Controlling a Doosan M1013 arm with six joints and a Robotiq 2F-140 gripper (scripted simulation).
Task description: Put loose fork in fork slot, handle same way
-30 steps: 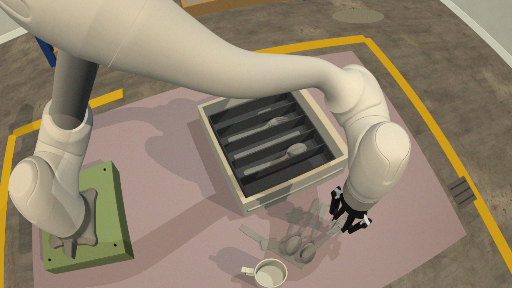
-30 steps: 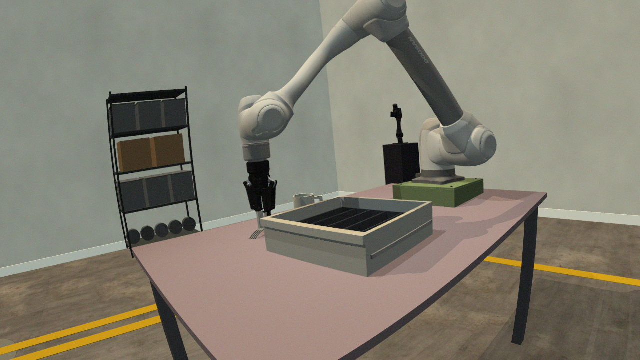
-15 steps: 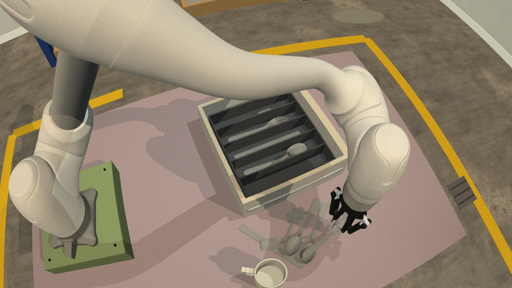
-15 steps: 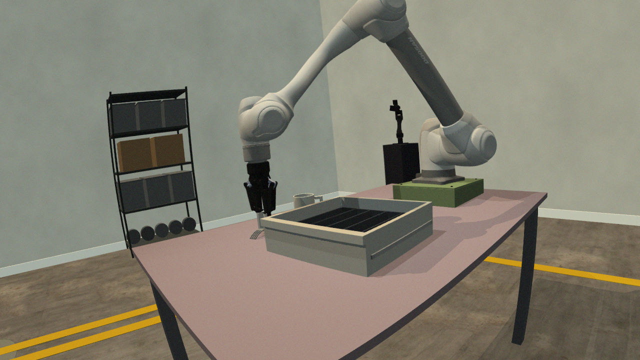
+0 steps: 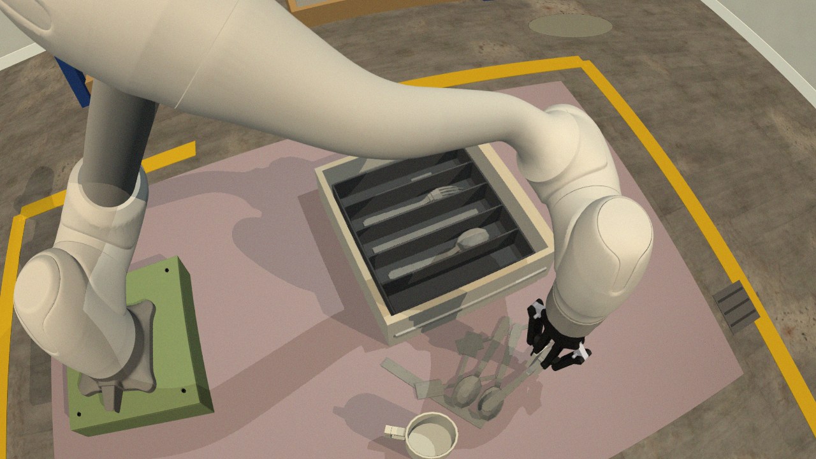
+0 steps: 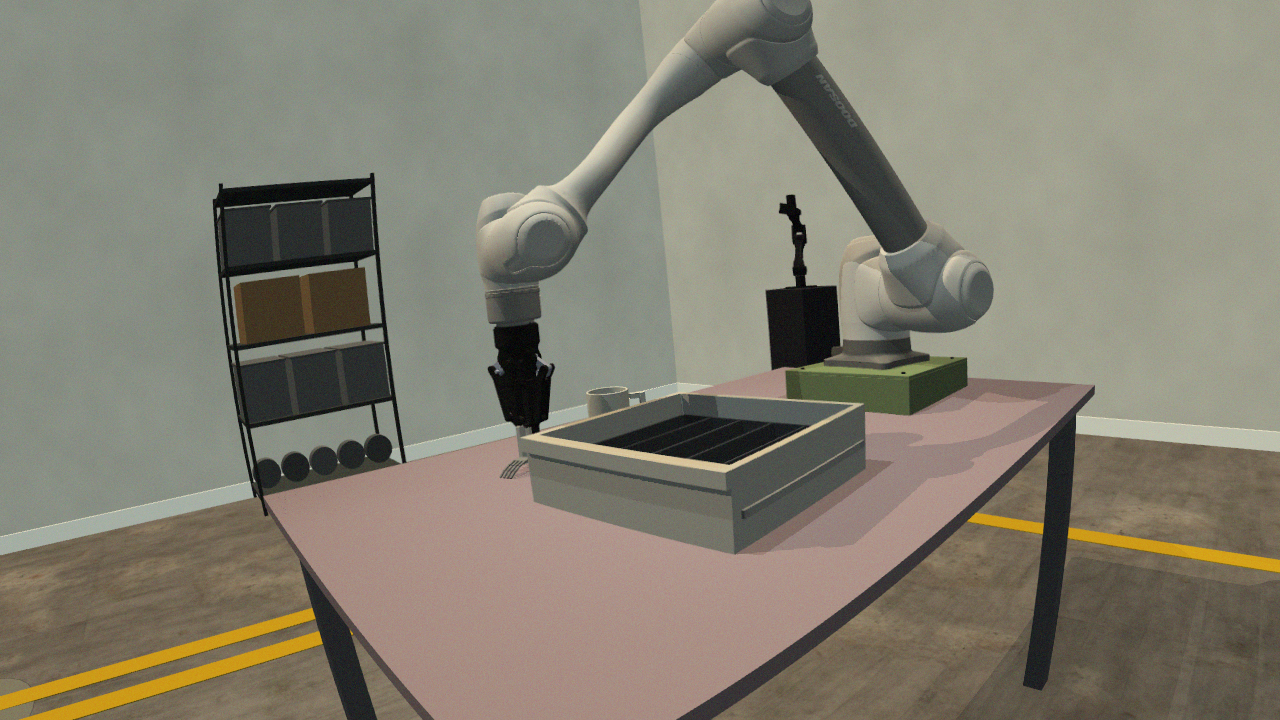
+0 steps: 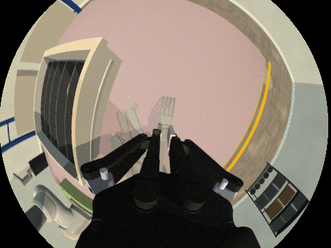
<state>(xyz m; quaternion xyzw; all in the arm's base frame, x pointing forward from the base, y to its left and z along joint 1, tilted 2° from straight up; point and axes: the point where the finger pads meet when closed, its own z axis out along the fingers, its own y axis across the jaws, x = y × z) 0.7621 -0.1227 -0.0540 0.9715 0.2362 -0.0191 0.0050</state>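
Note:
The loose fork [image 7: 169, 110] lies in front of the tray on the pink table, tines pointing away from my wrist camera. My gripper [image 7: 164, 129] points straight down and is around its handle, not yet shut on it. In the exterior view the gripper [image 6: 523, 416] stands just left of the tray's near corner, and the fork's tines [image 6: 512, 467] are low at the table top. From above, the gripper [image 5: 542, 354] is off the tray's front right corner. The tray [image 5: 433, 234] holds a fork [image 5: 422, 202] in its second slot from the far side, tines toward the right end.
The tray also holds a knife [image 5: 424, 231] and a spoon [image 5: 451, 248] in other slots. Two loose spoons [image 5: 479, 393] and a flat utensil [image 5: 408, 377] lie left of the gripper. A mug [image 5: 430, 437] stands near the table's front edge. The green robot base [image 5: 142, 348] is at the left.

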